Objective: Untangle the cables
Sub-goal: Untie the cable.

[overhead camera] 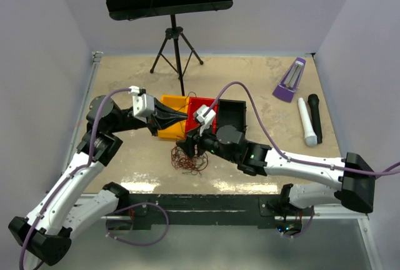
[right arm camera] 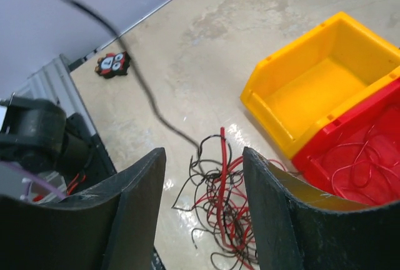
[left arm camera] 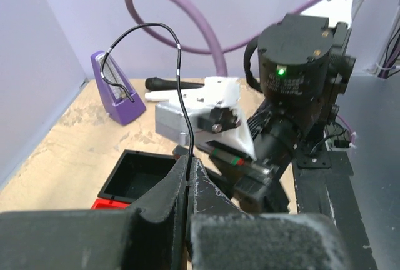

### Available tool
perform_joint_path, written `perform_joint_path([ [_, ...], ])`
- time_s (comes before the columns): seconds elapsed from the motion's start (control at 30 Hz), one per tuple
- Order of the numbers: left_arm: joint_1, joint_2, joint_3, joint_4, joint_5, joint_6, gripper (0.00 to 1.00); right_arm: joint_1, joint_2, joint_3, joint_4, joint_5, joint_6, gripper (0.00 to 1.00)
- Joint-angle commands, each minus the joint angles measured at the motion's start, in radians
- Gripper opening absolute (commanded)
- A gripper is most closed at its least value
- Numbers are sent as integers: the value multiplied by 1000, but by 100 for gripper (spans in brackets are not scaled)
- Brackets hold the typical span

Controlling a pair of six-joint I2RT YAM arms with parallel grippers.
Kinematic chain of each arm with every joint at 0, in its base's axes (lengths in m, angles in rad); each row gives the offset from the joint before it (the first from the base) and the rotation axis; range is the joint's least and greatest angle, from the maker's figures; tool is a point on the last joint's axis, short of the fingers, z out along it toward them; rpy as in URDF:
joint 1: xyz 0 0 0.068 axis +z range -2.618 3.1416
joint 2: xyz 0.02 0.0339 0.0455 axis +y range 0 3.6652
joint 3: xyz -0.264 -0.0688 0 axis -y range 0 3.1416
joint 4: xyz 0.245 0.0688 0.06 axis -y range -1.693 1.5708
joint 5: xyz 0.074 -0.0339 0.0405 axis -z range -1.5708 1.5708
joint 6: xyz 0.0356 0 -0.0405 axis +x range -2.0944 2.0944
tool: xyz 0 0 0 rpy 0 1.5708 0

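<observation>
The cables [overhead camera: 189,158] lie as a loopy clump of thin red and black wires on the table in front of the bins. In the right wrist view the clump [right arm camera: 234,201] sits just below and between the two fingers of my right gripper [right arm camera: 203,155], which is open with nothing in it. My left gripper [left arm camera: 188,165] is shut on one black wire [left arm camera: 179,76] that arcs up from its tips. In the top view the left gripper [overhead camera: 182,119] hovers over the yellow bin [overhead camera: 170,104]. That black wire [right arm camera: 128,54] runs in a slack curve from the clump up to the upper left.
Yellow bin [right arm camera: 315,89], red bin [overhead camera: 203,105] holding several red wires [right arm camera: 362,151], and black bin [overhead camera: 233,115] stand side by side. A purple metronome [overhead camera: 289,81], white microphone [overhead camera: 306,122] and black microphone [overhead camera: 314,115] lie at the right. A music stand tripod [overhead camera: 175,48] is behind.
</observation>
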Motion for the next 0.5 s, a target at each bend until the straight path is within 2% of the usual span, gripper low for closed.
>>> perform_joint_path([
  [0.0, 6, -8, 69, 37, 5, -69, 0, 0, 39, 31, 188, 83, -10, 55],
  [0.17, 4, -22, 108, 37, 12, -102, 0, 0, 131, 35, 249, 40, 42, 44],
  [0.47, 4, -30, 243, 44, 2, -132, 0, 1, 159, -97, 282, 41, 129, 46],
])
